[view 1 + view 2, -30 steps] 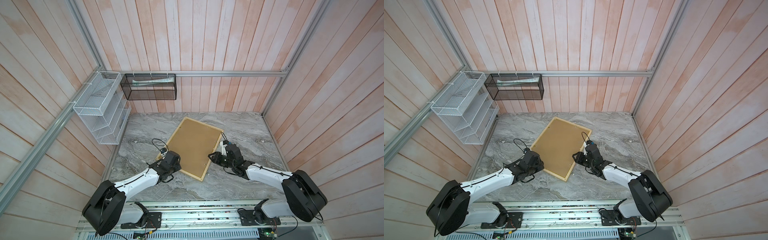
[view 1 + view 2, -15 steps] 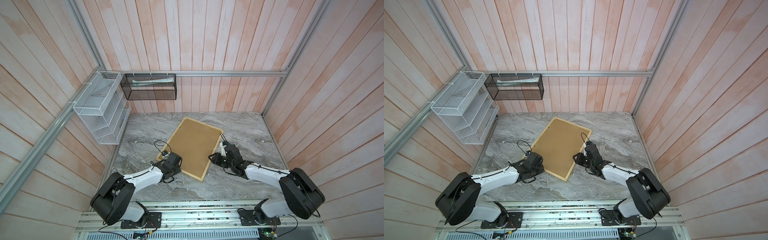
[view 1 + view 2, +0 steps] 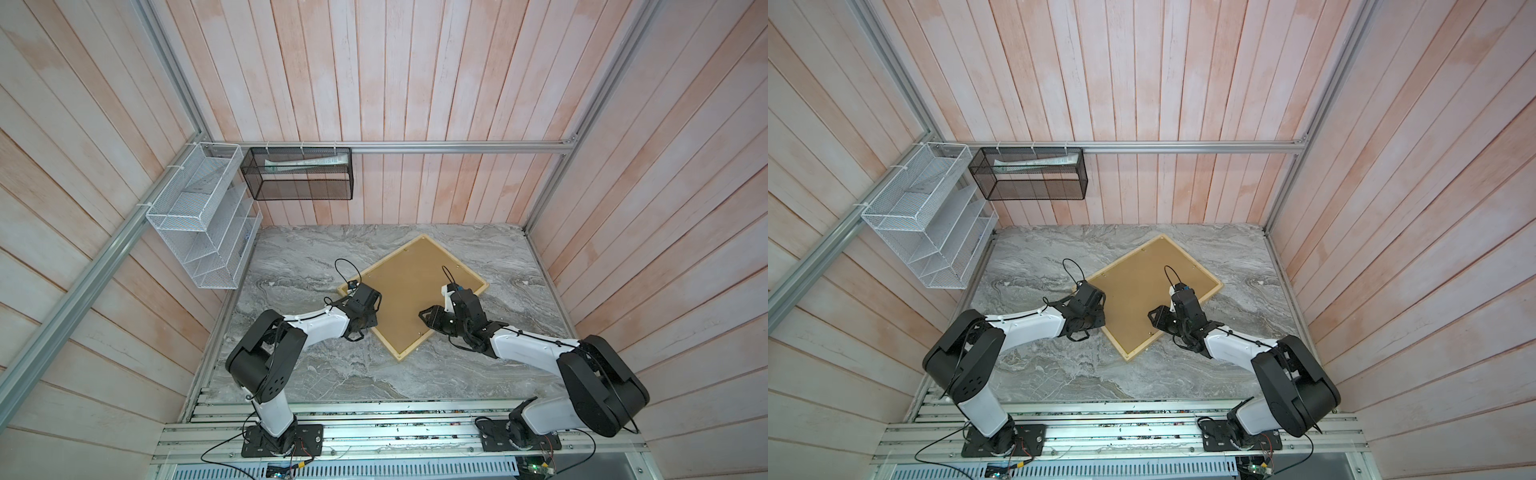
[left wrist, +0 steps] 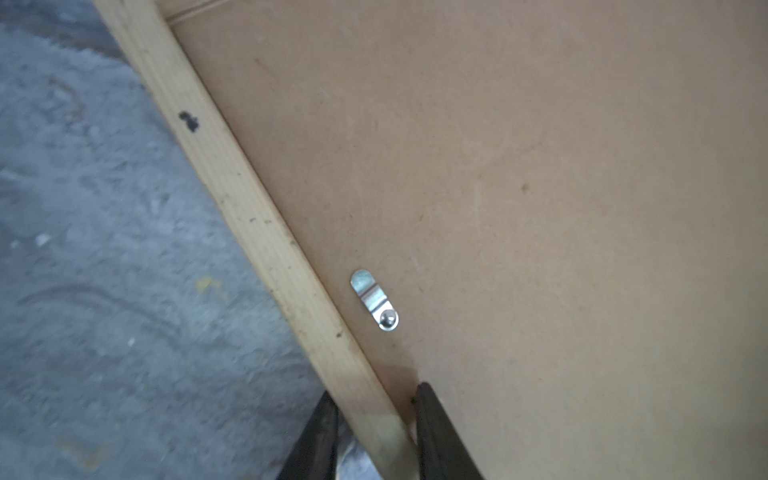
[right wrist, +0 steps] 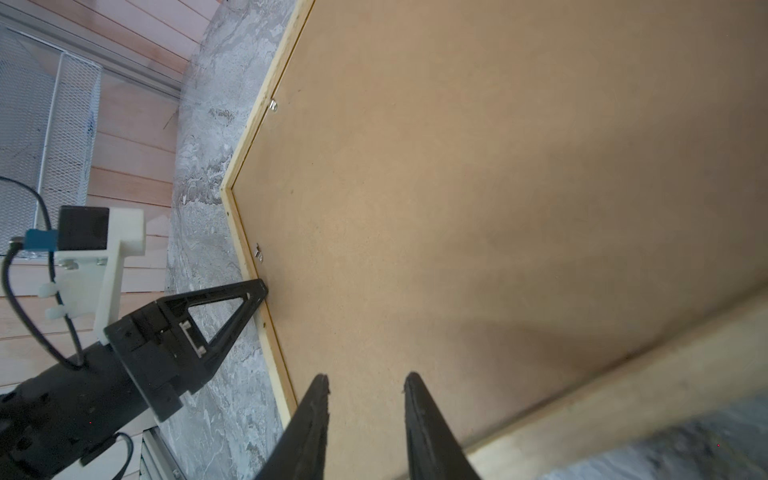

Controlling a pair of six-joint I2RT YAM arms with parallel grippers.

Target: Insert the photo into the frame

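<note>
The frame (image 3: 382, 261) of pale wood lies face down on the marble table, turned like a diamond in both top views (image 3: 1119, 260). A brown backing panel (image 4: 540, 187) fills it, with a small metal turn clip (image 4: 376, 301) beside the rail (image 4: 249, 216). The photo is hidden. My left gripper (image 4: 376, 390) straddles the near-left rail, one finger outside, one on the panel side, shut on it (image 3: 366, 321). My right gripper (image 5: 365, 376) hovers open over the panel (image 5: 498, 187) by the near-right rail (image 5: 623, 395), with nothing between its fingers (image 3: 428, 318).
A white wire rack (image 3: 199, 224) hangs on the left wall. A black mesh basket (image 3: 299, 174) holding a pale tube hangs on the back wall. Grey marble table (image 3: 311, 374) shows all round the frame. Wooden walls close in three sides.
The frame has swung clockwise about its near corner. My left gripper moved inward with the near-left rail and narrowed its jaws onto it. The right gripper has hardly moved.
</note>
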